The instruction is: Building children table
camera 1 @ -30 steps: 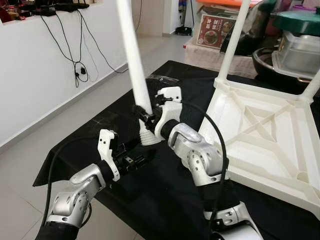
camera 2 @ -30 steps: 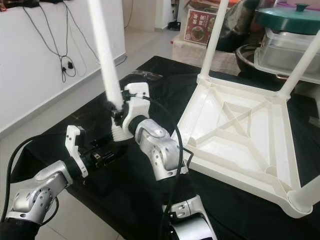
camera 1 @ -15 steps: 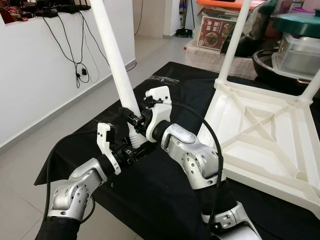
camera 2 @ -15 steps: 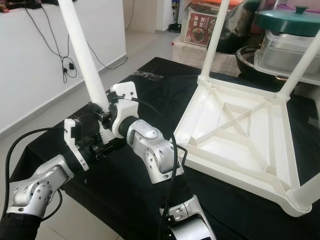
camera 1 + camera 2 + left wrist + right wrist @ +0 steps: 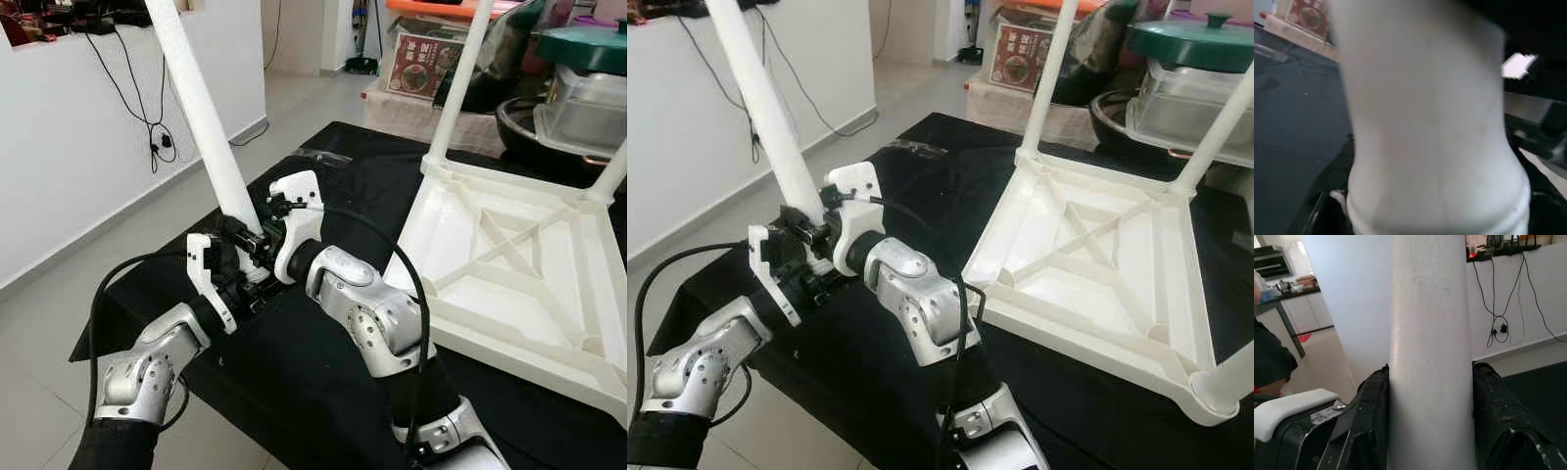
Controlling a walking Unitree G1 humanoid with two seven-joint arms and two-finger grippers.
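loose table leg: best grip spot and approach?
Grip the leg low, just above its ribbed end, pinching across the round shaft from the side. The right end effector already clamps there; the left end effector is just below. The shaft is long and tilted, so a low hold likely steadies it.

White wall (image 5: 78, 147) with dangling black cables (image 5: 147, 117) above pale tiled floor (image 5: 294, 93).
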